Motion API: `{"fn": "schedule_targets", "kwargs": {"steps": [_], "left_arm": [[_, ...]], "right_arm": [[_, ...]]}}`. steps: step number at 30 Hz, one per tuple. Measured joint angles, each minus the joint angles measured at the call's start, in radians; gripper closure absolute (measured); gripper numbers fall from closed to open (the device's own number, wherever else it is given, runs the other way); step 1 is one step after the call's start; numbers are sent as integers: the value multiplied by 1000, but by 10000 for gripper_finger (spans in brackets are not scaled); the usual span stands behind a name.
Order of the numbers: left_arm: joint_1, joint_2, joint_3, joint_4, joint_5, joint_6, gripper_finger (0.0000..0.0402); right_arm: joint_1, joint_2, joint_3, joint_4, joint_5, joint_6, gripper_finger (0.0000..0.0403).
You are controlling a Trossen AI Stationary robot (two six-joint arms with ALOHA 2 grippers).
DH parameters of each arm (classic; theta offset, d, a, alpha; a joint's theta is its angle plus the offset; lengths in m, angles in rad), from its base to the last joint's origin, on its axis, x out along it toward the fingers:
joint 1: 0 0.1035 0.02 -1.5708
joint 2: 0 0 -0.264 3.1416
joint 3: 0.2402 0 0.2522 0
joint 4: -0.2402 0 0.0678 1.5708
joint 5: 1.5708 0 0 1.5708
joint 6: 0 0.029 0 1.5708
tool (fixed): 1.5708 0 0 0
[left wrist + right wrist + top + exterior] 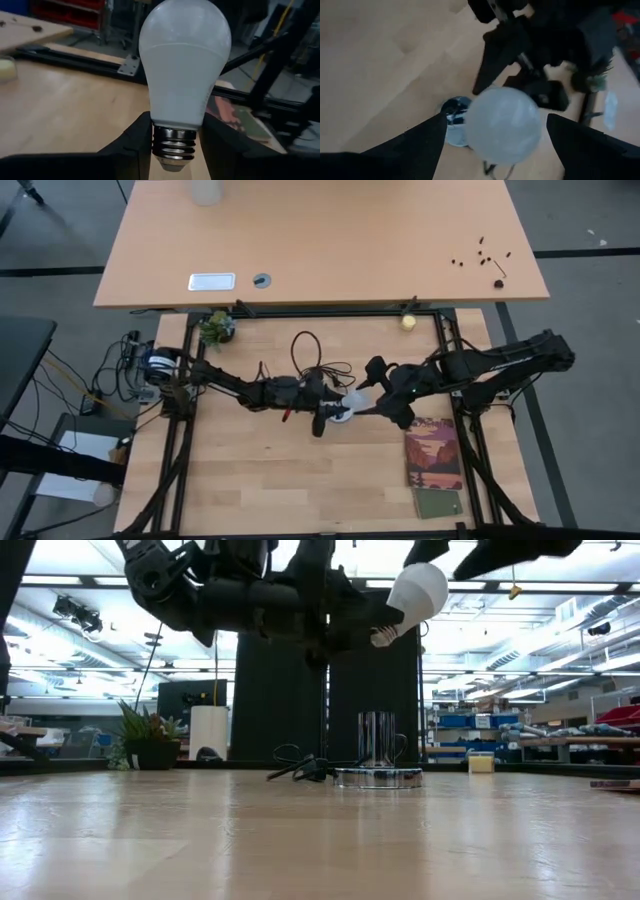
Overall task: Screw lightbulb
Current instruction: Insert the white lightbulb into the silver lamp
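Above the middle of the table, the left gripper holds the bulb in the air. In the left wrist view its two dark fingers close on either side of the bulb's threaded metal base, the white globe standing out past the fingertips. In the low view the bulb hangs high, tilted, with its screw base pointing down and toward the left arm, well clear of the socket.

The socket is a round silver disc with a short upright collar, standing on the wood with a black cord coiled beside it. Seen from overhead, the bulb lies just over the socket, which is mostly hidden beneath it.

The right gripper sits just beside the bulb on the other side, facing the left one. In the right wrist view its fingers stand wide apart, with the bulb's round end between them but not touched; the socket shows below on the table.

A booklet with a landscape cover lies near the table's right edge, with a green card just in front of it. A small plant and a short yellowish cylinder sit at the far rim.
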Motion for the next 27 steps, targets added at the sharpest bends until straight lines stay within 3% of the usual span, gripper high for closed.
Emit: {"fn": "schedule_targets", "kwargs": {"steps": [5,14,27], "left_arm": [[16,0,32,-71,101,-40,260],[23,1,135,-298,156,-40,260],[59,1,153,-335,219,-75,260]], "right_arm": [[-1,23,-2,-6,7,-98,52],[-24,80,-2,-19,-76,-89,52],[-10,138,-2,-11,-75,-70,56]]}}
